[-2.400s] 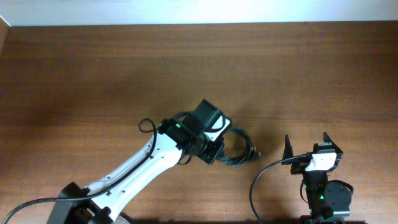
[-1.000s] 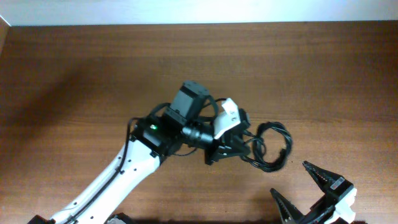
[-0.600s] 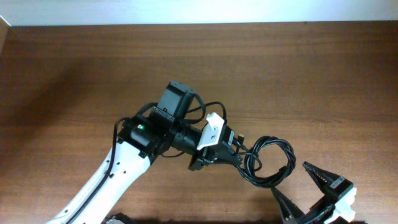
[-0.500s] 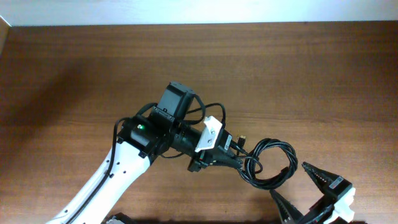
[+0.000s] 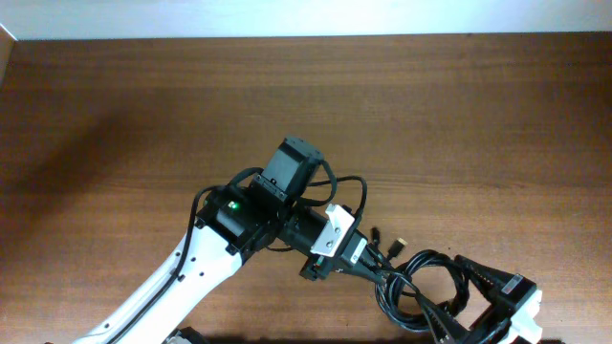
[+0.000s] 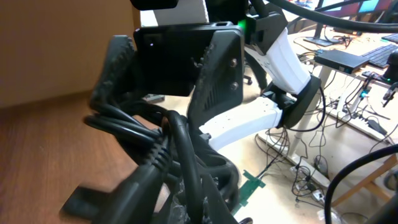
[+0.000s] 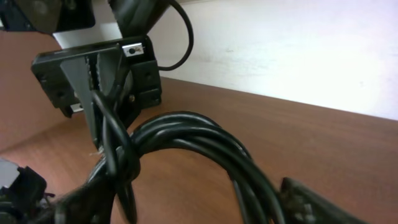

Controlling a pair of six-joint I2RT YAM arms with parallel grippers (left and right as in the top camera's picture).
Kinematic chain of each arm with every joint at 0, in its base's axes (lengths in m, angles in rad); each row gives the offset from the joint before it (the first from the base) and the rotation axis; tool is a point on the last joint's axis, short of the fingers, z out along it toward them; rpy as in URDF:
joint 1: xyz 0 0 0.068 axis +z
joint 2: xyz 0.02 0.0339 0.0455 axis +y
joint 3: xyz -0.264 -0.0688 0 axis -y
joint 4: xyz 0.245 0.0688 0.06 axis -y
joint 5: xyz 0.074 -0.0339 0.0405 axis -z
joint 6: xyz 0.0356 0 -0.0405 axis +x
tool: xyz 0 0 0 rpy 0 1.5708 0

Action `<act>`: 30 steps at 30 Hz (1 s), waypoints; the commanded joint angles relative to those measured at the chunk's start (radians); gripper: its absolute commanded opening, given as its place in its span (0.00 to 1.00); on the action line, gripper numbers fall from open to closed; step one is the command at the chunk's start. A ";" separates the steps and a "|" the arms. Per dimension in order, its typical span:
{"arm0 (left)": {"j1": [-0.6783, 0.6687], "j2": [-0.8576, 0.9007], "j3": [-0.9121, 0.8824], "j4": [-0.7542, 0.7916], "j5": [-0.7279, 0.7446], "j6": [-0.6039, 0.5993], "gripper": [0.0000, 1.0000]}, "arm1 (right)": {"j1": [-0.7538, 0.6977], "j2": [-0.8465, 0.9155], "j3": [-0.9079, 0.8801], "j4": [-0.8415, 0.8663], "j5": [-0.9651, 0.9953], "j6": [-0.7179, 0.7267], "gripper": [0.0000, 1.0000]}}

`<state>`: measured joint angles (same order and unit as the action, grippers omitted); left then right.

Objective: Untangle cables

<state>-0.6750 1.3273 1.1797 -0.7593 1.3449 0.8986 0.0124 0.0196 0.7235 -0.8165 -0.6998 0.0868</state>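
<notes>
Two claws are engaged on one bundle. The left claw (image 5: pixel 368 272) is clenched on the cables (image 5: pixel 426 287), gripping where the strands bunch tightest. A strand is wound round the bundle just ahead of its fingertips, as the right wrist view shows. From that grip the cables run outward as several stacked loops toward the right claw (image 5: pixel 459 301). That claw stands released, jaws apart, with the far side of the loops lying between them. Contact with either finger cannot be confirmed. Two small plug ends (image 5: pixel 399 247) project just beside the left claw's tip, on its far side. The bundle appears carried clear of the table (image 5: pixel 143 115), which extends bare well beyond both claws.

Assessment: the step in hand is the second grip, taken so the two claws can draw the bundle apart. The task is at an early stage, and no strand is yet separated.

Recommendations:
- Close the right claw on the outermost loop only, not the whole stack, or the pull will merely tighten the wrap.
- Keep the left claw firm at the bunched point.
- Draw apart slowly along the line between the claws.
- Watch the plug ends, since either could catch in a loop.
</notes>
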 commanded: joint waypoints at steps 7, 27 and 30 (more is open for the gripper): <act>-0.004 -0.023 0.022 0.047 0.028 0.011 0.00 | -0.006 0.006 0.004 -0.011 -0.084 -0.004 0.80; -0.006 -0.021 0.022 0.074 0.023 -0.022 0.00 | -0.006 0.006 0.004 -0.025 -0.087 -0.003 0.75; -0.006 -0.019 0.022 0.074 0.024 -0.022 0.00 | -0.006 0.006 0.004 -0.015 -0.087 -0.003 0.80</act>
<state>-0.6750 1.3273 1.1797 -0.6910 1.3426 0.8928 0.0124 0.0196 0.7235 -0.8410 -0.7700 0.0814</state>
